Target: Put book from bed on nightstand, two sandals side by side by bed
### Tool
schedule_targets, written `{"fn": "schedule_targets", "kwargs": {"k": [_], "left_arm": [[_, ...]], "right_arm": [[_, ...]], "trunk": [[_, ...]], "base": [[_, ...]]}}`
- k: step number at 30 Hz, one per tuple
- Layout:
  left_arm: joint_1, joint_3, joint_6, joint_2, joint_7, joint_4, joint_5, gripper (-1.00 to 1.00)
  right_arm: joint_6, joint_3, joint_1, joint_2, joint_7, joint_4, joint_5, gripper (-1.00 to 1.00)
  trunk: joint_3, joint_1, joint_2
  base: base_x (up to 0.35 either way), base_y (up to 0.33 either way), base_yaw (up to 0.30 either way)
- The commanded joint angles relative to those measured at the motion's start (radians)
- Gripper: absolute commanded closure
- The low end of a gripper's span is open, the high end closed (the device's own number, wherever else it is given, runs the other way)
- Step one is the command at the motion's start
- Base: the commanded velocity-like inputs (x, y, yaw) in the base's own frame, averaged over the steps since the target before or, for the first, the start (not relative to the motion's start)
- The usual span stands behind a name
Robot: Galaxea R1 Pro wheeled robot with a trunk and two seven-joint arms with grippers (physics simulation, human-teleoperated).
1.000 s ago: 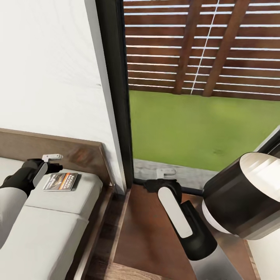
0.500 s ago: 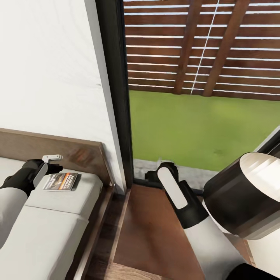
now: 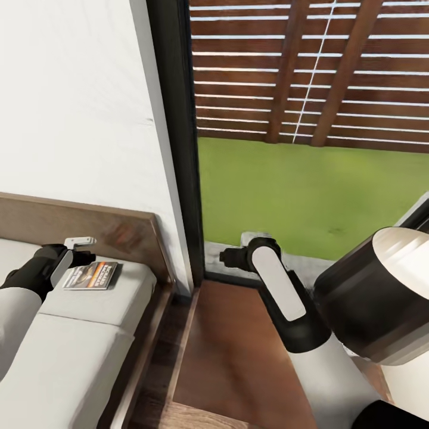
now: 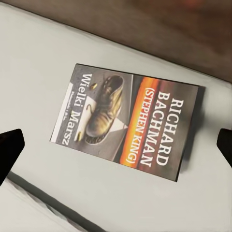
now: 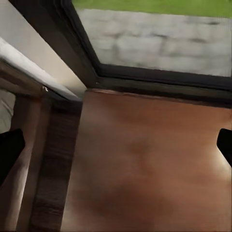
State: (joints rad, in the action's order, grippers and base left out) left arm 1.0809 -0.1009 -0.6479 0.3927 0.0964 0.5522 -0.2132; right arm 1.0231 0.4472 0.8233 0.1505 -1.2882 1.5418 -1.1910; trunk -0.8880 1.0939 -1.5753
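Paperback (image 4: 126, 126) with white Richard Bachman lettering lies flat on the mattress (image 3: 71, 345) below the wide-open, empty left gripper (image 4: 116, 142).

A Richard Bachman paperback (image 4: 126, 127) lies flat on the pale mattress (image 4: 43, 63), between the left hand's (image 4: 116, 145) spread dark fingertips (image 4: 9, 150).
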Motion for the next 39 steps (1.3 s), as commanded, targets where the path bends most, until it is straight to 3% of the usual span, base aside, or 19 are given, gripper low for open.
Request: {"fn": "schedule_targets", "kwargs": {"k": [1, 4, 5, 12, 21, 22, 25, 29, 32, 39], "left_arm": [[0.001, -0.008, -0.004, 0.001, 0.009, 0.002, -0.011, -1.00], [0.001, -0.008, -0.004, 0.001, 0.009, 0.002, -0.011, -1.00], [0.001, -0.008, -0.004, 0.001, 0.010, 0.002, -0.010, -1.00], [0.001, -0.008, -0.004, 0.001, 0.009, 0.002, -0.009, -1.00], [0.001, -0.008, -0.004, 0.001, 0.009, 0.002, -0.011, -1.00], [0.001, -0.008, -0.003, 0.001, 0.009, 0.002, -0.011, -1.00], [0.001, -0.008, -0.003, 0.001, 0.009, 0.002, -0.011, -1.00], [0.001, -0.008, 0.009, 0.001, 0.009, 0.002, -0.013, -1.00], [0.001, -0.008, 0.018, 0.001, 0.009, 0.002, -0.014, -1.00], [0.001, -0.008, 0.025, 0.001, 0.009, 0.002, -0.016, -1.00]], "right_arm": [[0.009, 0.009, 0.000, 0.000, -0.010, 0.002, -0.008, -1.00], [0.002, 0.041, -0.003, -0.004, -0.007, 0.005, -0.006, -1.00], [-0.030, 0.078, -0.006, -0.010, -0.007, 0.007, -0.006, -1.00], [-0.104, 0.186, -0.009, -0.030, -0.003, 0.008, -0.006, -1.00], [-0.118, 0.201, -0.009, -0.035, 0.103, 0.008, -0.005, -1.00], [-0.164, 0.206, -0.009, -0.037, 0.143, 0.008, -0.003, -1.00], [-0.219, 0.221, -0.009, -0.040, 0.182, 0.008, 0.005, -1.00], [-0.299, 0.278, -0.009, -0.057, 0.273, 0.008, 0.071, -1.00], [-0.313, 0.289, -0.009, -0.067, 0.297, 0.008, 0.109, -1.00], [-0.322, 0.299, -0.009, -0.074, 0.311, 0.008, 0.137, -1.00]], "trunk": [[-0.004, 0.004, -0.008], [-0.013, 0.015, -0.029], [-0.017, 0.019, -0.036], [-0.038, 0.046, -0.085], [-0.067, 0.081, -0.148], [-0.070, 0.084, -0.155], [-0.079, 0.096, -0.176], [-0.092, 0.111, -0.204], [-0.101, 0.123, -0.225], [-0.117, 0.142, -0.260]], "base": [[0.000, 0.000, 0.000], [0.000, 0.000, 0.000], [0.000, 0.000, 0.000], [0.000, 0.000, 0.000], [0.000, 0.000, 0.000], [0.000, 0.000, 0.000], [0.000, 0.000, 0.000], [0.000, 0.000, 0.000], [0.000, 0.000, 0.000], [0.000, 0.000, 0.000]]}}
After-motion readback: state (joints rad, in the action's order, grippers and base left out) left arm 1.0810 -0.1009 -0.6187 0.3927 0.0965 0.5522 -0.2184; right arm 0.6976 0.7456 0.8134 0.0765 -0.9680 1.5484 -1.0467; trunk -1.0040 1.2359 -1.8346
